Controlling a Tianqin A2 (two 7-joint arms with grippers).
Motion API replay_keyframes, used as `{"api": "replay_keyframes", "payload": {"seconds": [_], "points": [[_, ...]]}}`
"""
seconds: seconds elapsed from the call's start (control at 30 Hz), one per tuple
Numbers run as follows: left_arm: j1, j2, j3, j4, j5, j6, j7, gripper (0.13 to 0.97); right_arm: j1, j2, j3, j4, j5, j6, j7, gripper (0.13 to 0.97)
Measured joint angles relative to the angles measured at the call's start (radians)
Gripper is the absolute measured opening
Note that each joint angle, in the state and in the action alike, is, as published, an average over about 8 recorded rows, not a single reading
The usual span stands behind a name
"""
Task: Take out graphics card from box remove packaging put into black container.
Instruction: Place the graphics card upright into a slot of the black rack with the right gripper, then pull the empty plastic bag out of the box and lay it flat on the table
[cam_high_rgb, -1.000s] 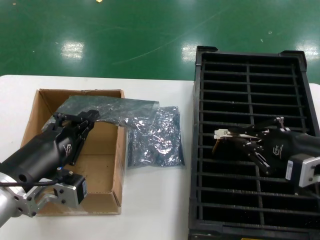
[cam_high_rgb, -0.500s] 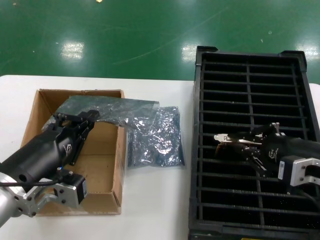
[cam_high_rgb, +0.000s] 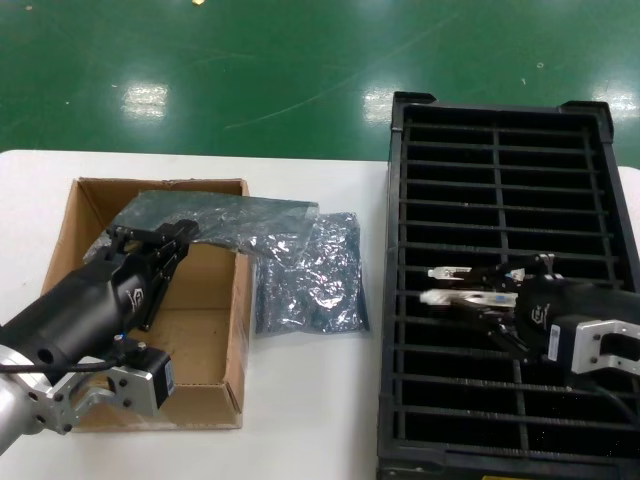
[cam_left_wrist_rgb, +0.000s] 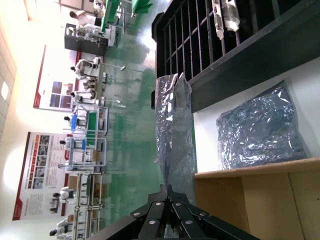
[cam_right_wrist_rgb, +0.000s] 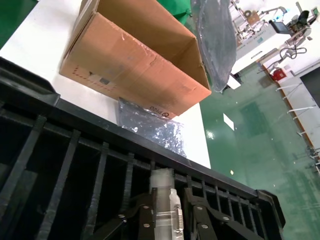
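My right gripper (cam_high_rgb: 484, 301) is over the middle rows of the black container (cam_high_rgb: 497, 150). It is letting go of the graphics card (cam_high_rgb: 448, 298) at its silver end bracket, which points toward the table. The right wrist view shows the bracket (cam_right_wrist_rgb: 165, 187) upright between the fingers (cam_right_wrist_rgb: 146, 220). The dark board is hidden. My left gripper (cam_high_rgb: 186, 232) is above the box (cam_high_rgb: 62, 232), shut on a silver-grey packaging bag (cam_high_rgb: 235, 215). The bag hangs over the box's far right corner. The left wrist view shows the pinched bag (cam_left_wrist_rgb: 175, 130) past my left gripper (cam_left_wrist_rgb: 171, 194).
A second crinkled bag (cam_high_rgb: 310, 275) lies flat on the white table between box and container, and also shows in the left wrist view (cam_left_wrist_rgb: 260, 127). A small silver piece (cam_high_rgb: 443, 272) shows in the row just beyond the card's bracket. Green floor lies past the table.
My right gripper has moved nearer and lower over the container with the card, and the bracket has turned. The left arm and its bag have not moved.
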Motion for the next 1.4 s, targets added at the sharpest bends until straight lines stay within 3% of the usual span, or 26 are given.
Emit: {"api": "replay_keyframes", "payload": {"seconds": [0.4, 0.67, 0.83, 1.07, 1.23, 1.4], "points": [[0.0, 0.0, 0.0, 0.0, 0.0, 0.0, 0.0, 0.139, -0.025, 0.007, 0.046, 0.057, 0.045, 0.026, 0.028, 0.33], [0.0, 0.0, 0.0, 0.0, 0.0, 0.0, 0.0, 0.139, -0.144, -0.041, 0.161, 0.166, 0.068, 0.213, 0.184, 0.475], [0.0, 0.0, 0.0, 0.0, 0.0, 0.0, 0.0, 0.139, -0.235, -0.141, 0.272, 0.215, -0.036, 0.319, 0.376, 0.608], [0.0, 0.0, 0.0, 0.0, 0.0, 0.0, 0.0, 0.139, -0.299, -0.364, 0.478, 0.235, -0.275, 0.307, 0.63, 0.747], [-0.01, 0.011, -0.001, -0.014, -0.016, 0.018, -0.028, 0.139, -0.304, -0.398, 0.509, 0.237, -0.311, 0.299, 0.668, 0.846], [-0.058, 0.051, 0.006, -0.049, -0.082, 0.079, -0.134, 0.139, -0.304, -0.399, 0.509, 0.237, -0.312, 0.299, 0.668, 0.892]]}}
